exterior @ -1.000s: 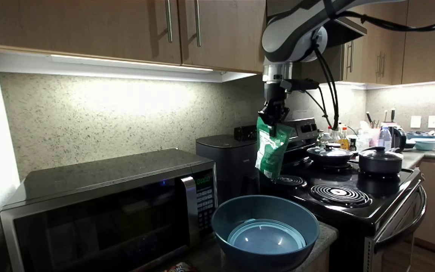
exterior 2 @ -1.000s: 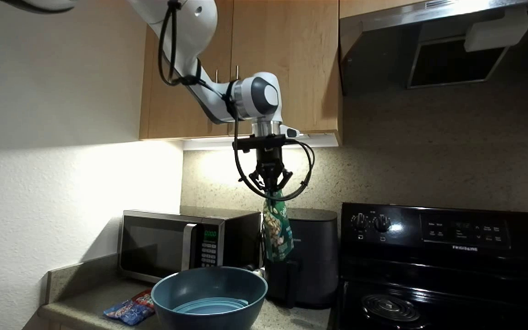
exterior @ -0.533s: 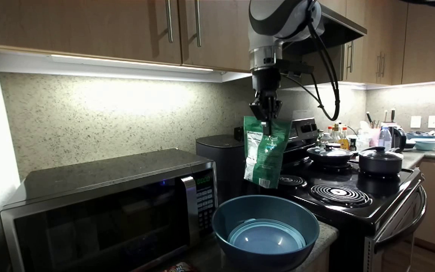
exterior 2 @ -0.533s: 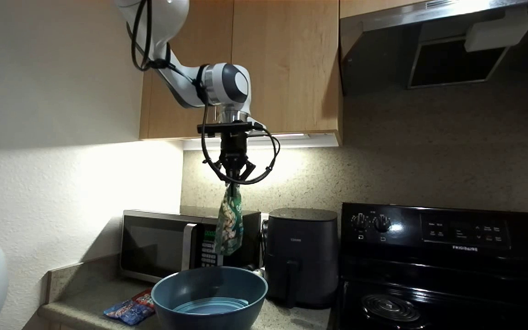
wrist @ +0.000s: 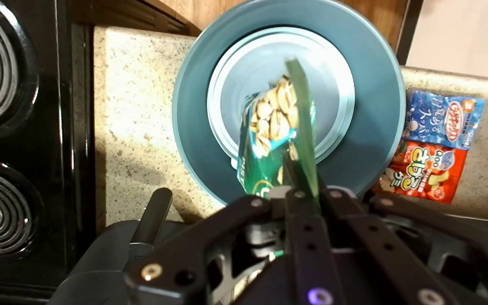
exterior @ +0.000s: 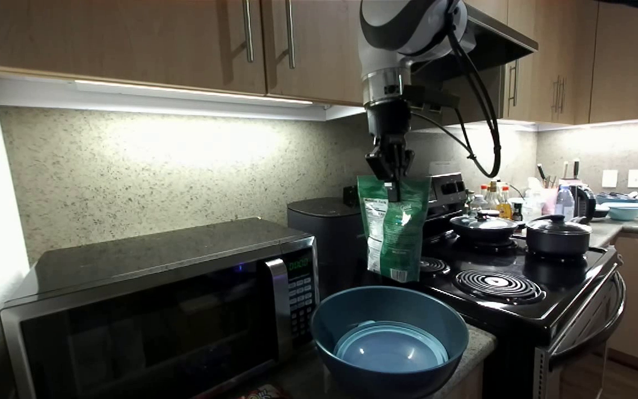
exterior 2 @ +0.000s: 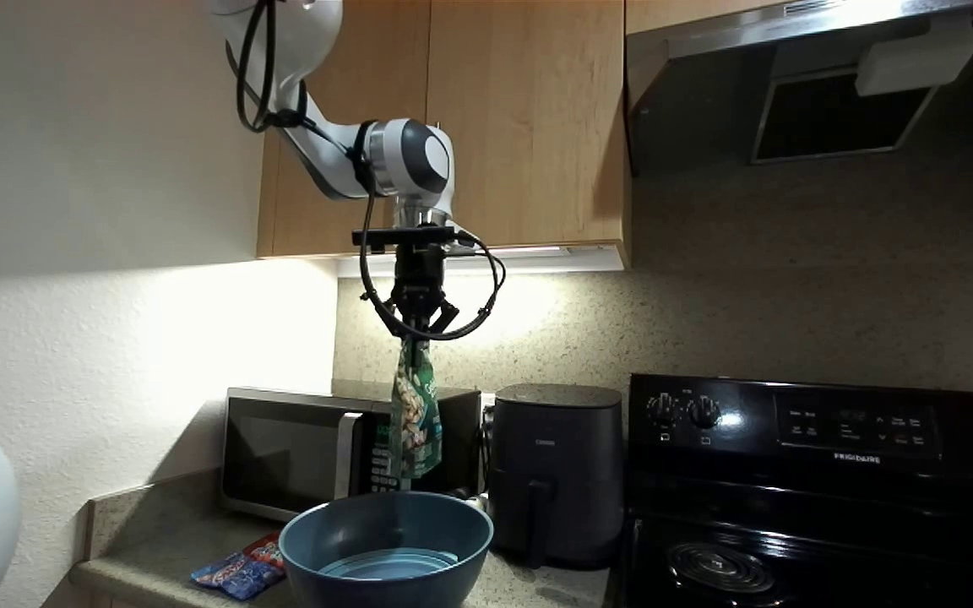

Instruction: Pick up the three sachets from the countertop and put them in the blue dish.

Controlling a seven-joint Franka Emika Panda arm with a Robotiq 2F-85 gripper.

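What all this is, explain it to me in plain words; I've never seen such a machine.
It is a robot arm with a black gripper at its end. The wider pictures were taken from outside it; the one looking down, from its wrist. The gripper is closed on a green sachet, which hangs higher than the blue dish. On the countertop beside the dish lie a blue sachet and a red sachet; a microwave stands there too.

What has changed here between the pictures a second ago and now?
The black pincer, still clamped on the glossy green pouch, has carried it leftward in an exterior view, to above the round, deep blue bowl. The bowl, the glossy blue packet and the glossy red packet stayed put.
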